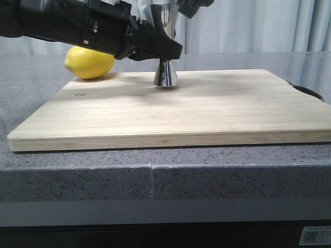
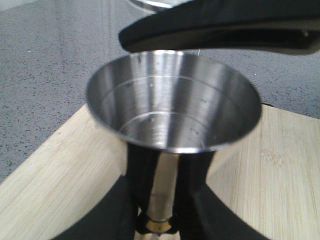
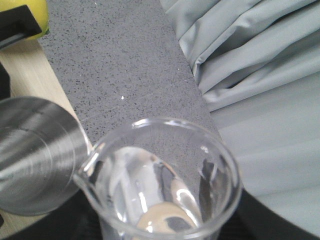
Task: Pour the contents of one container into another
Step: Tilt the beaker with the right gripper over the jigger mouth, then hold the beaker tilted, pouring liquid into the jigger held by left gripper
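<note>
The steel jigger [image 1: 165,75] stands upright on the wooden board [image 1: 207,113], at the back middle. My left gripper [image 1: 164,51] is shut on its narrow waist; in the left wrist view the black fingers [image 2: 142,170] flank the stem above the gold band [image 2: 157,222]. The jigger's open upper cup [image 2: 172,105] faces up. My right gripper [image 3: 160,232] is shut on the clear glass cup [image 3: 160,180], held tilted above, its spout at the jigger's rim [image 3: 35,155]. Only a bit of the right gripper [image 1: 195,6] shows in the front view. I cannot tell whether the cup holds liquid.
A yellow lemon [image 1: 89,62] lies at the board's back left corner, behind my left arm. A dark object [image 1: 310,92] pokes out past the board's right edge. The board rests on a grey stone counter [image 1: 232,175], with pale curtains [image 3: 260,75] behind.
</note>
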`<state>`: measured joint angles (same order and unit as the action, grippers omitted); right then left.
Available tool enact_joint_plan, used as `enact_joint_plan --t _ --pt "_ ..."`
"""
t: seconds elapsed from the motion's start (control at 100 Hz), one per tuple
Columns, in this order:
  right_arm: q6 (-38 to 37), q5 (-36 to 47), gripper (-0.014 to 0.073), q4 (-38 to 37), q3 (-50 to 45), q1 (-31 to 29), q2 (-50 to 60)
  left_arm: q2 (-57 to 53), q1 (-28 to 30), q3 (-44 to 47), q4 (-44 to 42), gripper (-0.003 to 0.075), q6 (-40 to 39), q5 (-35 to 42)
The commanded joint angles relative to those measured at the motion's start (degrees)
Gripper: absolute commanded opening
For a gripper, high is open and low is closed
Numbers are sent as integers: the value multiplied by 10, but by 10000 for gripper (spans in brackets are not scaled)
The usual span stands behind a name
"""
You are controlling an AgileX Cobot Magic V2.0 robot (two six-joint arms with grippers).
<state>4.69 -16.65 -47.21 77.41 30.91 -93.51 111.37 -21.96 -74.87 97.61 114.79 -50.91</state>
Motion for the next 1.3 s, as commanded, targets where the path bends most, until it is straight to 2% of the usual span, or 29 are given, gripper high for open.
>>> enact_joint_plan --t 0.0,0.31,1.29 --pt "4 30 268 -20 22 2 27 -30 -4 -16 39 -19 -1 -27" --pt "4 29 268 -71 22 17 21 -30 -4 -16 39 -19 -1 -27" --pt "2 17 268 -94 22 23 11 -30 -4 -16 39 -19 -1 -28"
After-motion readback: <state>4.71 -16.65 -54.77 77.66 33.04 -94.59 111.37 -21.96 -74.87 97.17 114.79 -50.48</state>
